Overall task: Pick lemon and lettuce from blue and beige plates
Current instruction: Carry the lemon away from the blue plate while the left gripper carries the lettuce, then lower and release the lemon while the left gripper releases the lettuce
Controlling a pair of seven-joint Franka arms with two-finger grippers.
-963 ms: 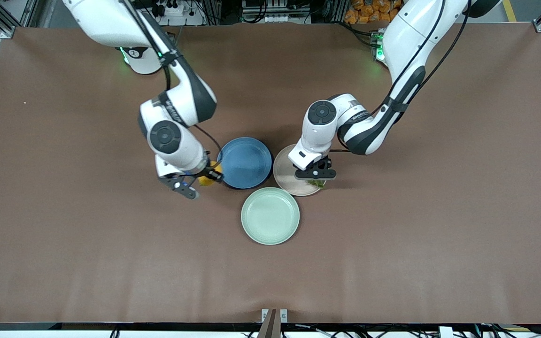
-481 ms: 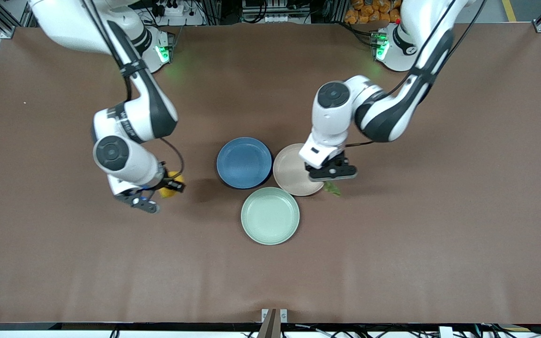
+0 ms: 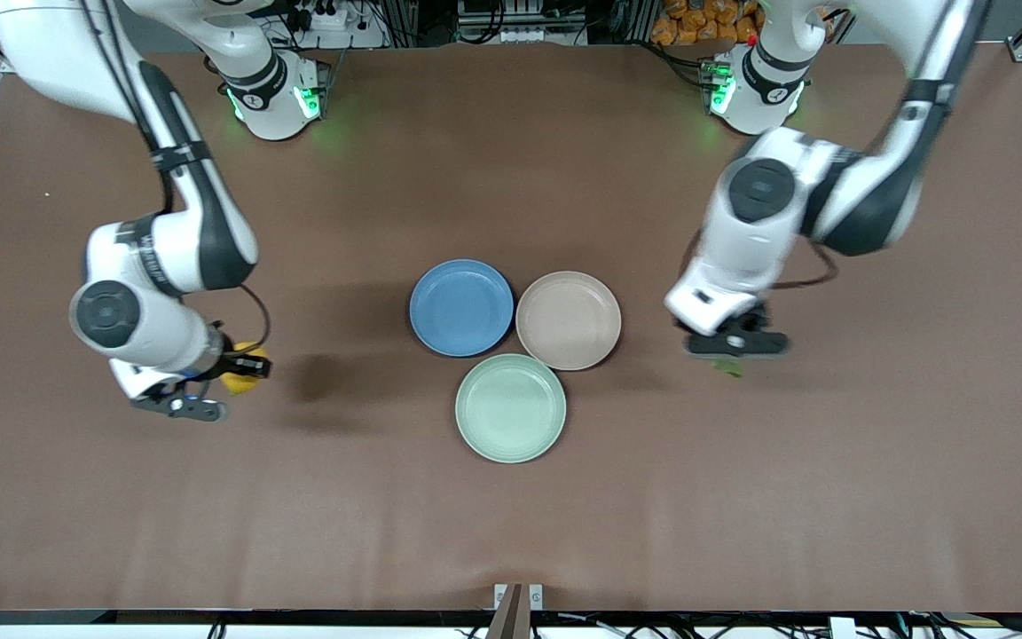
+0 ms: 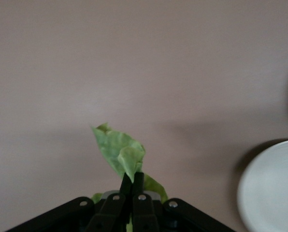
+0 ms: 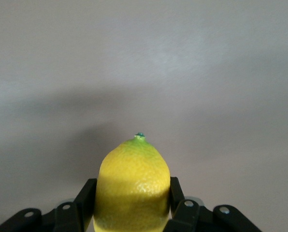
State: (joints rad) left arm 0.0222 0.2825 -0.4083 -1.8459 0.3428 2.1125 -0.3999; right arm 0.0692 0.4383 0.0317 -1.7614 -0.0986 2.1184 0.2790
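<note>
My right gripper (image 3: 229, 373) is shut on the yellow lemon (image 3: 241, 373) and holds it above the bare table toward the right arm's end, away from the plates. In the right wrist view the lemon (image 5: 133, 186) fills the space between the fingers. My left gripper (image 3: 735, 353) is shut on the green lettuce (image 3: 728, 366) above the bare table toward the left arm's end. In the left wrist view the lettuce (image 4: 119, 152) sticks out from the closed fingertips. The blue plate (image 3: 461, 307) and the beige plate (image 3: 569, 320) sit side by side at the table's middle, with nothing on them.
A pale mint-green plate (image 3: 511, 407) lies nearer the front camera, touching the blue and beige plates. A pale plate rim (image 4: 272, 188) shows at the edge of the left wrist view. The brown table (image 3: 875, 444) stretches wide around.
Both arms have swung outward from the plates. The right gripper carried the lemon toward the right arm's end. The left gripper carried the lettuce off the beige plate toward the left arm's end.
</note>
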